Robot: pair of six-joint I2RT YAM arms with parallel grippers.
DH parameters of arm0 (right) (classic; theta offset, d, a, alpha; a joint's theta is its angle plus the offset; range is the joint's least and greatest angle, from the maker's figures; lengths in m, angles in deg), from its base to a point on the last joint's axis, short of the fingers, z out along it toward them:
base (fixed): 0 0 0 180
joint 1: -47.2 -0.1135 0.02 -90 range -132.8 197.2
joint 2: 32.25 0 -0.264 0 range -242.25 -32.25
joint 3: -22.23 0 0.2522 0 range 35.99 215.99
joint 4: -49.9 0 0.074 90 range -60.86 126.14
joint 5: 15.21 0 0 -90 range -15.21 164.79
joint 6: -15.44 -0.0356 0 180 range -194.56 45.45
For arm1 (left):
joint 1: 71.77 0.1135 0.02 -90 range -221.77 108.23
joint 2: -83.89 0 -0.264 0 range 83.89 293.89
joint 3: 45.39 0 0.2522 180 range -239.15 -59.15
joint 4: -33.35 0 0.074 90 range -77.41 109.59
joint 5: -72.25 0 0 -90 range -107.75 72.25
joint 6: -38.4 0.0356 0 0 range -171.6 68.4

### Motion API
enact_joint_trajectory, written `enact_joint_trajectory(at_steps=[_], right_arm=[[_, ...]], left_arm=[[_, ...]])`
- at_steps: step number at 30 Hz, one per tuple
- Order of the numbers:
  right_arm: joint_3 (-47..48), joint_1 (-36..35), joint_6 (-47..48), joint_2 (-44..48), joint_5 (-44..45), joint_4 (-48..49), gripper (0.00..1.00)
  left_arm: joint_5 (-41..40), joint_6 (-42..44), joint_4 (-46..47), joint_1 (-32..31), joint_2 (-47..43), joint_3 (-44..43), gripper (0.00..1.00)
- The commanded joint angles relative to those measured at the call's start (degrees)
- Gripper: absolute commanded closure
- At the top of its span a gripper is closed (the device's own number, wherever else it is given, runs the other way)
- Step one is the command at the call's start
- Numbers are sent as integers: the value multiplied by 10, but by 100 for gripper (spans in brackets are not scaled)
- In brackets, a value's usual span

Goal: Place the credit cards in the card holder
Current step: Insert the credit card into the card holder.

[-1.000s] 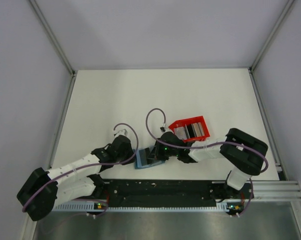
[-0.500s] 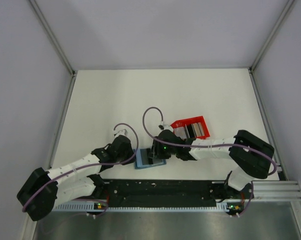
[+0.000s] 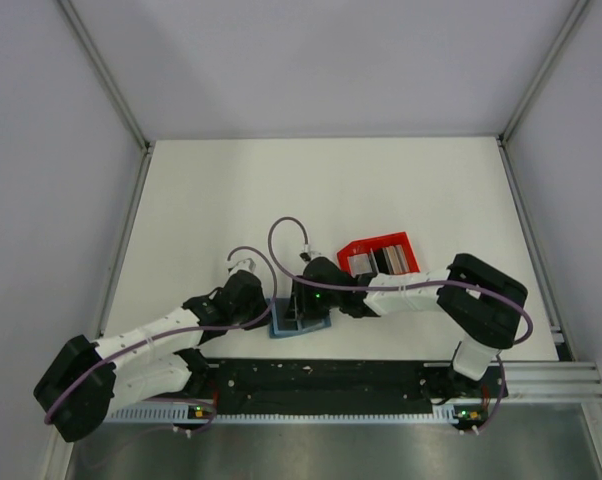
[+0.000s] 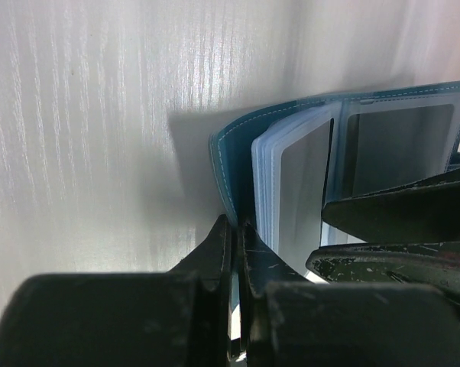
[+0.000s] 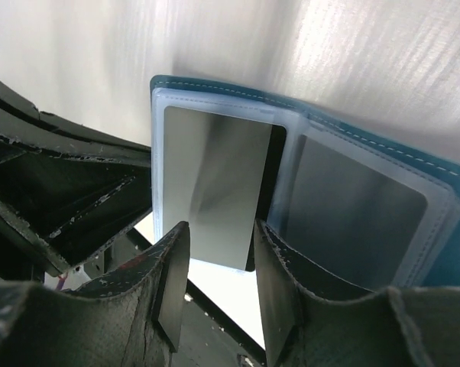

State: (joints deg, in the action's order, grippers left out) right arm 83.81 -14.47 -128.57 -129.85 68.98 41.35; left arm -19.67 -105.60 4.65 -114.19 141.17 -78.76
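The teal card holder (image 3: 299, 322) lies open near the table's front edge, its clear sleeves fanned out (image 4: 291, 168). My left gripper (image 4: 236, 225) is shut on its left cover (image 4: 228, 153). A black credit card (image 5: 215, 183) sits partly inside one sleeve, its edge by the fold sticking out. My right gripper (image 5: 220, 233) hovers over that edge, open, with a finger on each side and a small gap to the card. More credit cards (image 3: 379, 261), silver and black, stand in the red tray (image 3: 381, 243).
The red tray is just right of the card holder, behind my right wrist. The black rail (image 3: 321, 375) of the arm bases runs close in front of the card holder. My two grippers are nearly touching over it (image 4: 398, 218).
My right gripper has opened and let go of the black card, which stays in the sleeve. Its wrist has shifted left over the card holder. The left arm has not moved.
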Motion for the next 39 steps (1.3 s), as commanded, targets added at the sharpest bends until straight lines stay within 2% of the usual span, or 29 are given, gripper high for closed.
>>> enact_joint_trajectory(at_steps=[1, 7, 10, 14, 18, 23, 29, 36, 39], right_arm=[[17, -8, 20, 1, -10, 39, 62], [0, -8, 31, 18, -5, 72, 65], [18, -7, 37, 28, 41, -2, 64], [14, -7, 37, 31, 83, -29, 62], [17, -8, 32, 14, 61, -26, 60], [22, -9, 33, -13, 6, 24, 60], [36, -9, 59, -25, -23, 52, 63], [23, -9, 69, -7, -8, 60, 68], [25, -8, 79, 21, 29, 13, 65]], left_arm=[[-5, 14, -16, -1, 10, 5, 100], [-5, 15, -18, -1, 10, 3, 100], [-8, 17, -22, -1, 9, 1, 100], [-11, 21, -23, -1, 8, -1, 100], [-9, 21, -21, -1, 9, 0, 100], [-5, 21, -16, -1, 9, 1, 100], [1, 23, -8, -1, 10, 0, 100], [0, 29, -15, -2, 9, -5, 100], [-4, 30, -23, -1, 6, -9, 100]])
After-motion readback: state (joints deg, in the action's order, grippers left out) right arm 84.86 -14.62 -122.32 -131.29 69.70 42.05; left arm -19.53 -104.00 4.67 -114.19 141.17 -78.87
